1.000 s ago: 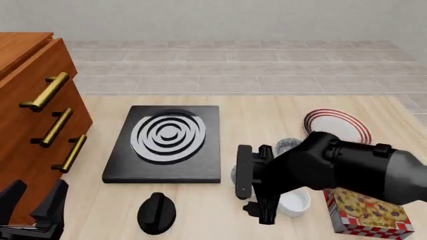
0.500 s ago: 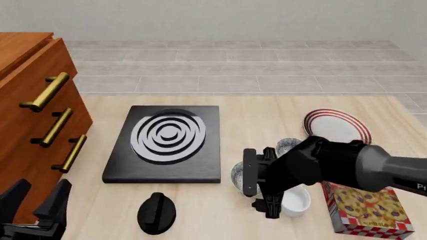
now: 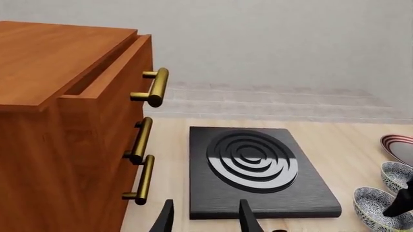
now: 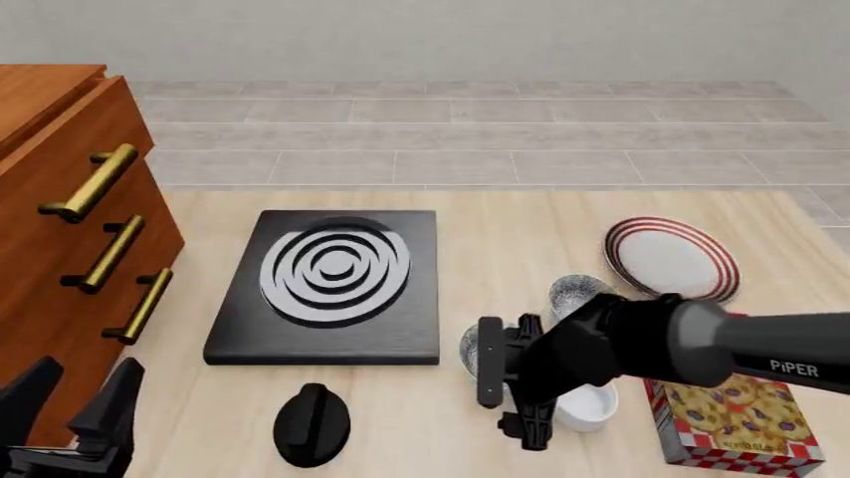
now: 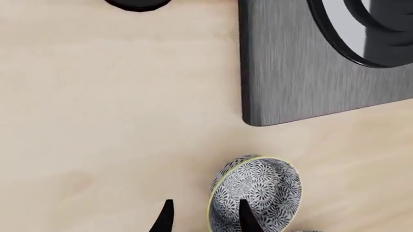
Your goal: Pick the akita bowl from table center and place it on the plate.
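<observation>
The akita bowl [image 5: 261, 186], speckled grey-white inside with a thin yellowish rim, sits near the table's middle, just off the stove's front right corner. In the front view only a sliver of the akita bowl [image 4: 469, 351] shows beside the right arm. My right gripper [image 5: 205, 218] is open and straddles its rim, one finger inside and one outside. Seen from the front, the right gripper [image 4: 509, 398] hangs low over the bowl. The striped plate [image 4: 671, 257] lies far right. At the near left corner, my left gripper [image 4: 74, 413] is open and holds nothing.
A look-alike bowl [image 4: 574, 294] sits between the akita bowl and the plate. A white ramekin [image 4: 587, 408] and a cookie box [image 4: 728, 426] lie under the right arm. The black stove [image 4: 332, 284], a black knob [image 4: 313, 423] and the wooden drawer cabinet [image 4: 67, 249] fill the left.
The right arm has sunk toward the table and its gripper has come down onto the akita bowl's rim. The left arm has barely moved.
</observation>
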Controlling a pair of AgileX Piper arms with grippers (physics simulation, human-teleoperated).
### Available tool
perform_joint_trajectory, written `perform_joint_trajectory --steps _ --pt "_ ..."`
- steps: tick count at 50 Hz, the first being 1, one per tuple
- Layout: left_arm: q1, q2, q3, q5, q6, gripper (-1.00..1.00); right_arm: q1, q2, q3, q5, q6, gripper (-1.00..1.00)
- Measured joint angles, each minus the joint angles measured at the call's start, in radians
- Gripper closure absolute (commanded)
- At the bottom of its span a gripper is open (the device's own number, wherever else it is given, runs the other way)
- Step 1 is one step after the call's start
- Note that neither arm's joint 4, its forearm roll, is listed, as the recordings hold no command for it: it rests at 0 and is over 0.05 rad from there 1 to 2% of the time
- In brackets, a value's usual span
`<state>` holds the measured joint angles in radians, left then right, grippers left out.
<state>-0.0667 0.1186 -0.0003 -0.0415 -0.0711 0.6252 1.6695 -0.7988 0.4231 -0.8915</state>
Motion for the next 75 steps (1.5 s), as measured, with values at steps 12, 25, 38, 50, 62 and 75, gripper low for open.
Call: perform_joint_trajectory --steps 12,25,38,50,62,75 --pt "-0.002 0.006 0.000 -0.005 0.000 -1.00 -0.017 0.042 -0.001 -0.029 -0.005 -1.00" --pt "-0.002 0.015 0.000 -0.012 0.002 -1.00 -0.010 0.046 0.000 -0.030 -0.016 -1.00" --pt "-0.003 0.018 0.000 -0.014 0.004 -1.00 0.016 0.049 -0.012 -0.032 0.014 -1.00" --pt "-0.004 0.019 0.000 -0.016 0.008 -1.00 0.034 0.017 -0.033 -0.010 0.024 1.00" --pt "-0.005 0.021 0.000 -0.018 0.009 -1.00 0.045 -0.014 -0.052 0.032 0.031 1.00" --pt "-0.008 0.020 0.000 -0.018 0.010 -1.00 0.037 -0.078 -0.100 0.117 0.021 1.00"
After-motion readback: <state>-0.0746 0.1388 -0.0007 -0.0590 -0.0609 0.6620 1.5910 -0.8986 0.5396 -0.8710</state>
